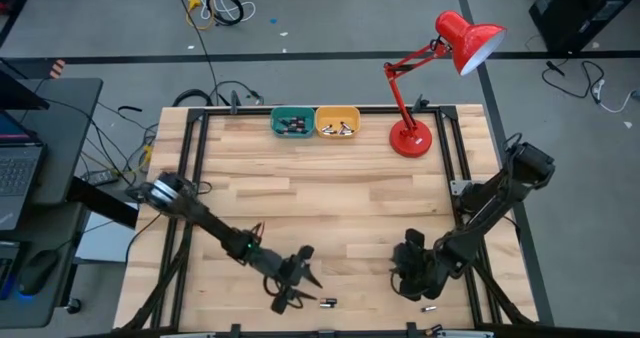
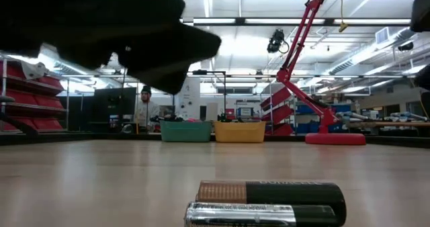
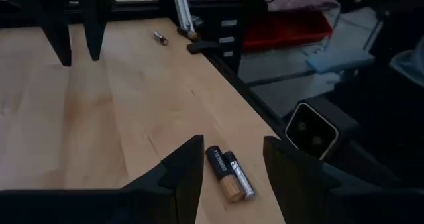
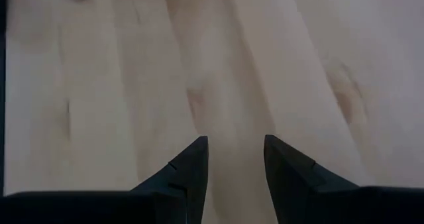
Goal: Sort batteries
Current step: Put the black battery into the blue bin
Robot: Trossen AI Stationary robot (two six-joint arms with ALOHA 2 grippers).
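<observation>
Left gripper (image 1: 297,278) hangs low over the table's (image 1: 330,198) front edge, fingers (image 3: 189,168) spread, nothing between them. Two batteries (image 3: 229,174) lie side by side, touching, on the wood just ahead of its fingertips; the low view shows this pair (image 2: 269,201) close up, one copper-and-black, one with a silvery end. Two more batteries (image 3: 159,38) lie farther along the same edge, near the right gripper (image 1: 407,276), which is also low over the front of the table. Its fingers (image 4: 192,164) stand apart over bare wood, holding nothing. Teal bin (image 1: 292,122) and yellow bin (image 1: 337,122) sit touching at the rear edge, each with batteries inside. Red lamp (image 1: 412,136) stands beside them.
</observation>
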